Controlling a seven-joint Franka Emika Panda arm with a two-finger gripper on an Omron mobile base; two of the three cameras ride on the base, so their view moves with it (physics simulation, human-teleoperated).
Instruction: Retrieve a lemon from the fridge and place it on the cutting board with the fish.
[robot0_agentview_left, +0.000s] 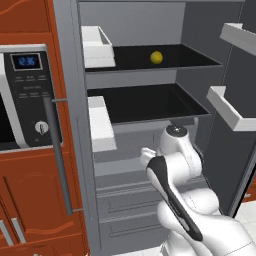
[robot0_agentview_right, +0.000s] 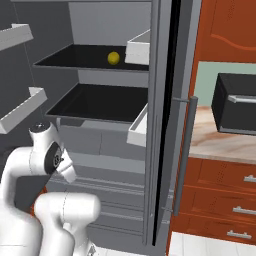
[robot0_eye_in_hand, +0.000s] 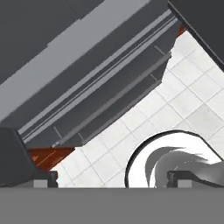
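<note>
Plainly, line by line:

Fridge: the fridge (robot0_agentview_left: 145, 125) stands with both doors swung wide, its grey interior lit, black shelves inside and grey drawers below.
Lemon: the lemon (robot0_agentview_left: 156, 57) sits alone on the upper black shelf (robot0_agentview_left: 195, 57), toward the middle of it; the right base view shows the same yellow fruit (robot0_agentview_right: 114, 58) on that shelf, just beside a white door bin (robot0_agentview_right: 138, 51).
Lower shelf: the second black shelf (robot0_agentview_left: 150, 102) lies bare beneath the first.
Door bins: white bins hang on both open doors, two on the left door (robot0_agentview_left: 97, 47) and two on the right door (robot0_agentview_left: 232, 107).
Arm: the white arm (robot0_agentview_left: 177, 165) is folded low in front of the drawers (robot0_agentview_left: 130, 210), well below the lemon's shelf.
Gripper: in the hand view the gripper (robot0_eye_in_hand: 113, 179) looks down at the white tiled floor (robot0_eye_in_hand: 183, 96) and the drawer fronts (robot0_eye_in_hand: 100, 87); its two dark fingertips (robot0_eye_in_hand: 43, 178) stand far apart at the bottom corners, spread wide with nothing between them.
Microwave: a black-and-silver microwave (robot0_agentview_left: 30, 95) with a blue display sits in the orange-brown cabinet left of the fridge.
Counter: a marbled beige counter (robot0_agentview_right: 220, 137) to the right of the fridge carries a dark appliance (robot0_agentview_right: 235, 102).
</note>
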